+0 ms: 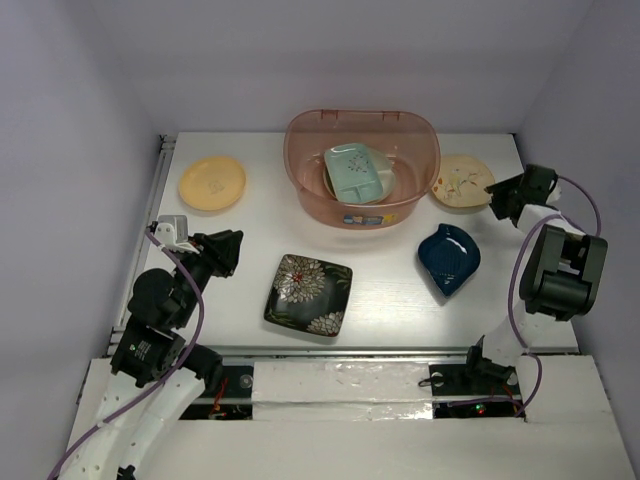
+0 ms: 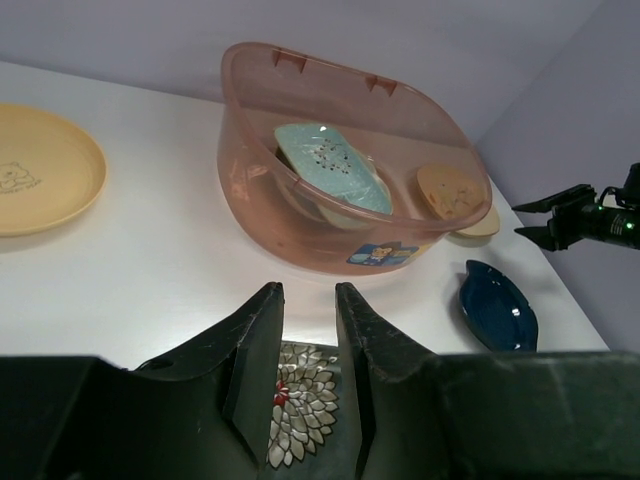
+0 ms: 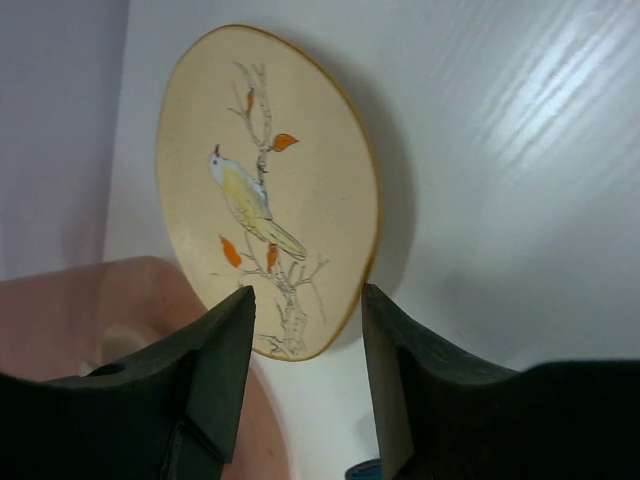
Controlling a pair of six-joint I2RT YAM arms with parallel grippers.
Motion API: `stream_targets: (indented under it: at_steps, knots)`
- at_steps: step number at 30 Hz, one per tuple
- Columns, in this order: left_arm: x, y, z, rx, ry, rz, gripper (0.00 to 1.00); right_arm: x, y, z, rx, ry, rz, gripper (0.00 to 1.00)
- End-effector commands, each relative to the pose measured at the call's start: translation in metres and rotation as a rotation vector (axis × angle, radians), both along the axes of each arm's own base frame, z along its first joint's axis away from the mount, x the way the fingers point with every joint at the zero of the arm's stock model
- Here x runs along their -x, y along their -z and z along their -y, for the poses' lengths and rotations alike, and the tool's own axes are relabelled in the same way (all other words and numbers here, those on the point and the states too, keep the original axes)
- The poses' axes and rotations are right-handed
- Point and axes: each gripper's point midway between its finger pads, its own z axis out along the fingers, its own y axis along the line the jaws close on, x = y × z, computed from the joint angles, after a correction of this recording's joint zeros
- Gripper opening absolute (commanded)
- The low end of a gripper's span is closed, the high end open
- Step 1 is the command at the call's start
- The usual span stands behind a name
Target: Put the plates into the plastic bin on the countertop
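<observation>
The plastic bin (image 1: 300, 172) stands at the back middle of the countertop (image 1: 250, 225) and holds the pale green divided plate (image 1: 355, 172), tilted. The yellow-orange plate (image 1: 212, 183) lies left of the bin, the black floral plate (image 1: 308, 293) in front, the dark blue leaf plate (image 1: 449, 258) at front right. The tan plate with a bird drawing (image 1: 462, 181) lies right of the bin. My right gripper (image 1: 497, 200) is open, its fingertips (image 3: 232, 320) at that plate's near edge (image 3: 265, 180). My left gripper (image 1: 232, 252) is open and empty, left of the floral plate (image 2: 305, 400).
A metal rail (image 1: 160, 190) runs along the countertop's left edge. Walls close in the back and both sides. The bin (image 2: 300, 230) has a small label at its front. A pale dish seems to lie under the green plate (image 2: 330, 165); I cannot tell which.
</observation>
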Motion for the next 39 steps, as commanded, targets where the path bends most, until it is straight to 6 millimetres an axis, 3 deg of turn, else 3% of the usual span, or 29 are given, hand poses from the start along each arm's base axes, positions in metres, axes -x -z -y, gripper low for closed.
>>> stream_targets:
  at_steps: [1,6,13,21,26,31,39]
  knots:
    - [0.002,-0.013,0.0,0.02,0.01,0.057,0.25,-0.009,0.0,-0.009,-0.075,-0.036,-0.001,0.52]
    - [0.004,-0.015,-0.001,0.025,0.01,0.066,0.26,-0.008,0.03,-0.022,-0.184,-0.039,-0.042,0.48]
    - [0.01,-0.022,-0.003,0.038,0.01,0.094,0.27,-0.002,0.032,-0.02,-0.21,0.015,-0.045,0.5]
    - [0.009,-0.021,-0.004,0.038,0.003,0.089,0.27,-0.015,0.036,-0.022,-0.252,0.01,-0.042,0.55]
    - [0.009,-0.022,-0.004,0.038,0.004,0.091,0.27,-0.023,0.036,-0.019,-0.275,0.031,-0.044,0.5]
    - [0.008,-0.021,-0.006,0.036,-0.008,0.088,0.27,-0.029,0.039,-0.022,-0.274,0.056,-0.095,0.38]
    - [0.007,-0.021,-0.01,0.034,-0.031,0.089,0.27,-0.035,0.044,-0.026,-0.27,0.098,-0.217,0.42]
